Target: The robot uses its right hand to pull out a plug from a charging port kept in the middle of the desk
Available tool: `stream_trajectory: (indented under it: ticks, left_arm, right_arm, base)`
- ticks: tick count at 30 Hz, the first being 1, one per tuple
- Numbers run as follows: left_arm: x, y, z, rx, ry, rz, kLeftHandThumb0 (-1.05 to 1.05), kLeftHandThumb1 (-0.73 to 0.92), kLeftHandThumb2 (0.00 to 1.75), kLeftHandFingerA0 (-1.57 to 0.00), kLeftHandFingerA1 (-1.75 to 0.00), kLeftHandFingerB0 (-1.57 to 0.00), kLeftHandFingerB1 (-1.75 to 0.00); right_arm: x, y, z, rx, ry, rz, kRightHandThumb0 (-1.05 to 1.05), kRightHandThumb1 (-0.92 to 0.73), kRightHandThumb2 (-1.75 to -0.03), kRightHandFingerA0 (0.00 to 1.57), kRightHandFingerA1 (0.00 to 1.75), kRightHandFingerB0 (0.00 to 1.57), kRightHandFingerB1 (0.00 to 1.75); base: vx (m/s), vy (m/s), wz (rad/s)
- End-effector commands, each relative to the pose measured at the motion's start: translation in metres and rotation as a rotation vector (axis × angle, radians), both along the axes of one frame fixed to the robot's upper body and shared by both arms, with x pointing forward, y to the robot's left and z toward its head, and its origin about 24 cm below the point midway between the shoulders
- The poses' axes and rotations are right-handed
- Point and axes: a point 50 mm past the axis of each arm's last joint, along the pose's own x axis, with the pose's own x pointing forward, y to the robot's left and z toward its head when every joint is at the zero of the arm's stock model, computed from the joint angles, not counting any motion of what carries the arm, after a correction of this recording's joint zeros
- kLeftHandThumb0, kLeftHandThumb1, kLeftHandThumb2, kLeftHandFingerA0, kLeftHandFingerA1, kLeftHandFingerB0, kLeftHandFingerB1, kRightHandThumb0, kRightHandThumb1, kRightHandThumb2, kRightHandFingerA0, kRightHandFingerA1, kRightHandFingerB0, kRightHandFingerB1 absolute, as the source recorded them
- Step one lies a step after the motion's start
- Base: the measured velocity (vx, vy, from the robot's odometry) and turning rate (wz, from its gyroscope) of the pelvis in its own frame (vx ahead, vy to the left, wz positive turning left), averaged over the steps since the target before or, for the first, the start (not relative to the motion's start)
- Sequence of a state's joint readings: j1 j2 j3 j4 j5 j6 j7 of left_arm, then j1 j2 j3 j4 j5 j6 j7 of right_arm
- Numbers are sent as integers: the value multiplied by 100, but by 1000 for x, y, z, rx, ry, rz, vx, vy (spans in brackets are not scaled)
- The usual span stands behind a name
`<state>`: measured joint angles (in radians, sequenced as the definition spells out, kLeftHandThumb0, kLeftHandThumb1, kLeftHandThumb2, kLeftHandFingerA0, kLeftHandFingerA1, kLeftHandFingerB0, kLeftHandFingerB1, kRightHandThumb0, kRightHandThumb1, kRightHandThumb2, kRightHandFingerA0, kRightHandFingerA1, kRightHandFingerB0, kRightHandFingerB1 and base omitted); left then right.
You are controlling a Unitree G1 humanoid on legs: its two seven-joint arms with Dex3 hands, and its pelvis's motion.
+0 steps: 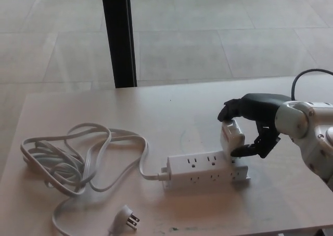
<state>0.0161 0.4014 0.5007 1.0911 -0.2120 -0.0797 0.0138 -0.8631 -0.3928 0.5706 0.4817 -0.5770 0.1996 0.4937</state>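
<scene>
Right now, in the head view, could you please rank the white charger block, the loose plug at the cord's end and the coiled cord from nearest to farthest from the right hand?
1. White charger block: gripped by the right hand.
2. Loose plug: front edge, lower left.
3. Coiled cord: far left.

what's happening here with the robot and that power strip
The robot's right hand is closed around a white plug at the right end of a white power strip on the desk. The plug leans to the left, its base still at the strip. The strip's own cord lies coiled to the left, with its pronged end loose on the desk. The left hand is out of view.
</scene>
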Motion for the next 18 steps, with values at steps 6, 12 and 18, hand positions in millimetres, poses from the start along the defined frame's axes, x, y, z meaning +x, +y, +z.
stream_trajectory:
  ticks: [6,12,18]
  left_arm:
    - [-3,2,2,15,-22,12,-53,58,58,-81,-49,-65,-40]
    - [-3,1,1,14,-22,12,-54,60,59,-83,-50,-67,-41]
    - [-4,2,1,8,-30,13,-55,62,59,-80,-49,-65,-41]
  right_arm:
    - [2,-32,-3,-126,-11,-91,-63,-42,-81,92,134,38,53]
    - [-1,-35,-6,-106,-10,-81,-47,-52,-55,62,107,51,43]
    - [-3,-19,-13,-43,6,-48,-46,-56,-58,79,118,62,44]
  base:
    - [0,0,0]
    - [0,0,0]
    - [0,0,0]
